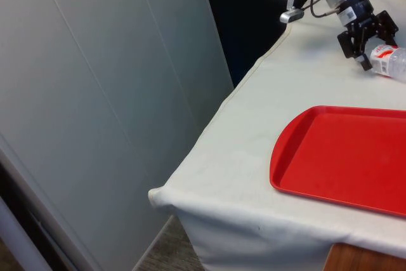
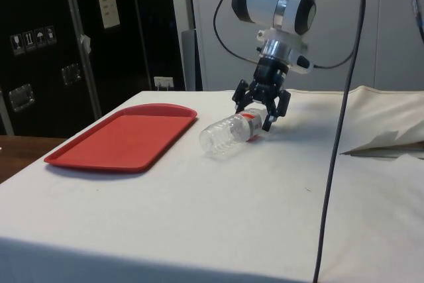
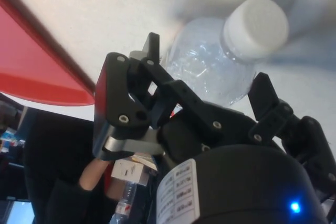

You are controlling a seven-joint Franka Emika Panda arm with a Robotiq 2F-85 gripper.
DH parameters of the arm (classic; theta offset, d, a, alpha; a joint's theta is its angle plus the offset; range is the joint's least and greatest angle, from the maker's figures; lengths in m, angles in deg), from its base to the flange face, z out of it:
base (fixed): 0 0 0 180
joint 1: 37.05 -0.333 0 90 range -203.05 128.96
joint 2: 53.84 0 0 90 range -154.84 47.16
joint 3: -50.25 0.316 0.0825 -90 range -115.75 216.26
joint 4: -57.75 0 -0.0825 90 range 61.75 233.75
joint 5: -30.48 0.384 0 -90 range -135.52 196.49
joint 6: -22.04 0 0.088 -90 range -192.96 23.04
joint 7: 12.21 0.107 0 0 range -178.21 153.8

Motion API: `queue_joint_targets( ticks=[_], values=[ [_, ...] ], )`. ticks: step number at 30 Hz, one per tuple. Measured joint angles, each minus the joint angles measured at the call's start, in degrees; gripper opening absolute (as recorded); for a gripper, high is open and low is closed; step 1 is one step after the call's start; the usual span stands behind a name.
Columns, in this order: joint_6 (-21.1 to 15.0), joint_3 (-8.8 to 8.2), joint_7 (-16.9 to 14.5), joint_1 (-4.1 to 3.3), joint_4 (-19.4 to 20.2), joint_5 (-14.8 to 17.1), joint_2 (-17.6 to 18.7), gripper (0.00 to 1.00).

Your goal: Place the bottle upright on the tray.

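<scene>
Bottle (image 2: 230,134) lies just beside tray (image 2: 123,138), jaws spread above.

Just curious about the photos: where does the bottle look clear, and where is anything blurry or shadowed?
Side view: the bottle is evenly lit, with a soft shadow beside it on the cloth. Wrist view: its cap looks soft; the gripper is dark in front. Front view: the tray is bright, without glare.

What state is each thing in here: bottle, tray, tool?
bottle: lying on its side on the cloth, white cap on, off the tray.
tray: flat on the table, nothing on it.
tool: open, fingers straddling the bottle near its neck, not yet closed.
</scene>
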Motion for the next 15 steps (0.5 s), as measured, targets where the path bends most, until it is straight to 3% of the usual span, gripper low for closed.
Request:
queue_joint_targets(
  ticks=[15],
  values=[
    [1.9,-0.17,-3.0,0.06,-0.5,4.4,1.8,1.0]
  ],
)
